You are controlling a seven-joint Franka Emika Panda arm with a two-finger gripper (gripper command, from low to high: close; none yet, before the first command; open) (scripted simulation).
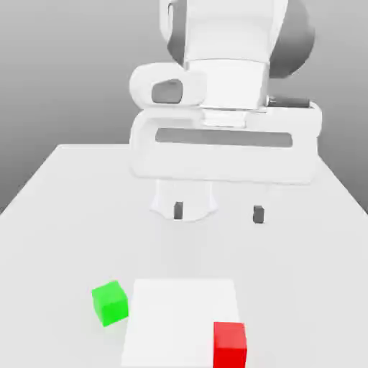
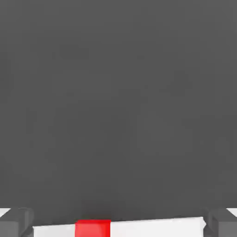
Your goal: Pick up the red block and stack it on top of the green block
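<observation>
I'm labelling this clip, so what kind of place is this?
Most likely a simulated tabletop test scene, not a real room: a plain white table, a featureless grey backdrop, and two small matte cubes, one bright green, one bright red, before a white robot arm.

You had a smooth, matte red block [image 1: 230, 344] in front of you, flat colour on every face, no gloss or grain. The green block [image 1: 111, 302] wore the same finish: plain, matte, smooth, looking like painted plastic. Your arm's casing [image 1: 224, 144] read as smooth white plastic with a soft satin sheen, and the fingertips [image 1: 178, 210] were dark grey and dull. The table [image 1: 65, 215] under you looked pale, even and matte, and the white square patch [image 1: 180, 309] on it was flat and unshiny too.
</observation>
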